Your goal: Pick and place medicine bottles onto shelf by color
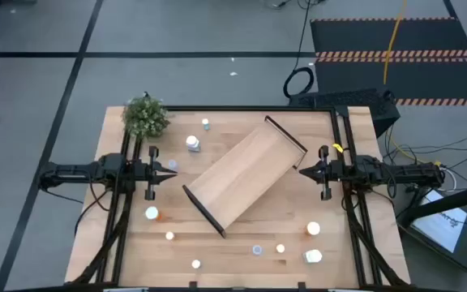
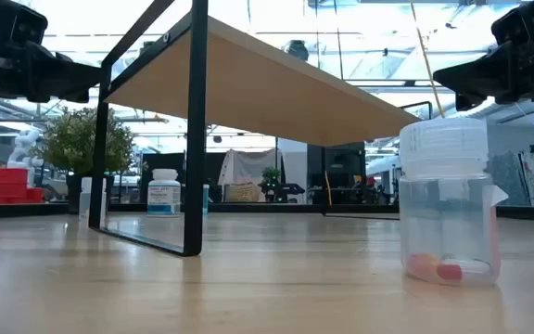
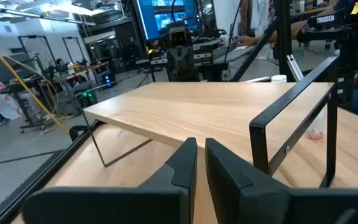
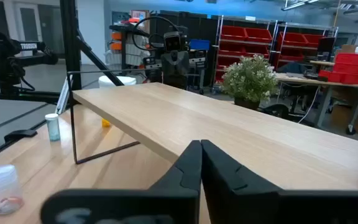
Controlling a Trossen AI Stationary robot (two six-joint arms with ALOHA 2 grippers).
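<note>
Nothing is sorted yet: the shelf [image 1: 244, 176] stands bare and slantwise mid-counter, while the medicine bottles [image 1: 193, 143] lie scattered on the counter [image 1: 242, 251] around it. The left tool [image 1: 171, 173] and right tool [image 1: 304, 171] hover clenched and empty just beside its short ends, so, as I judge it, every bottle remains to be placed

The shelf [image 1: 245, 173], a long light-wood board on thin black end brackets, stands upright on its legs in the middle of the table, turned diagonally. Small white-capped medicine bottles [image 1: 193, 143] lie scattered around it: a few by its far left side, several along the near edge and near right corner. One clear bottle [image 2: 449, 199] stands upright with pills inside.
</note>
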